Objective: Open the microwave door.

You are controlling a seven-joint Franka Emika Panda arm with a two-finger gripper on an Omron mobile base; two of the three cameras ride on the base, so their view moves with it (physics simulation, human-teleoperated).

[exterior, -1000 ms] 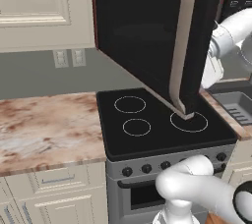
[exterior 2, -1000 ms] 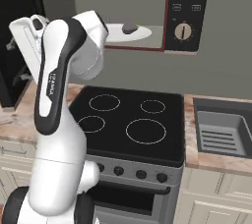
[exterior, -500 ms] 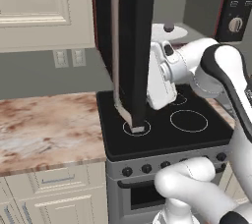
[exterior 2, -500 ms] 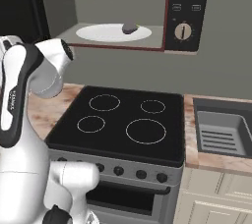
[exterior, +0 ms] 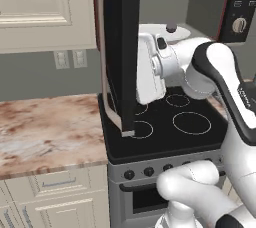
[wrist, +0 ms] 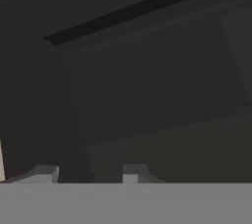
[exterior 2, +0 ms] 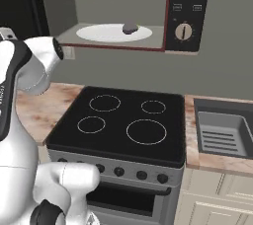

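The microwave door (exterior: 122,47) stands swung wide open and shows edge-on in the left base view, with its curved beige handle (exterior: 102,52) on the left side. My white hand (exterior: 150,69) rests against the door's inner face, its fingertips hidden behind the door's edge. In the hand view my gripper (wrist: 91,175) is open, its fingertips (wrist: 47,173) close to the dark door panel (wrist: 147,95). The microwave (exterior 2: 190,7) shows its open cavity, a white turntable plate (exterior 2: 106,34) carrying a small dark object (exterior 2: 129,26), and a round silver knob (exterior 2: 183,31).
Below the microwave stands a grey range with a black cooktop (exterior 2: 123,120). A marble counter (exterior: 45,132) lies to its left and a sink (exterior 2: 222,130) to its right. Cream cabinet doors (exterior: 40,7) hang at upper left.
The door has swung much further open to the left, from slanted to edge-on, with its handle now on the left. My hand has followed it leftwards along its inner face.
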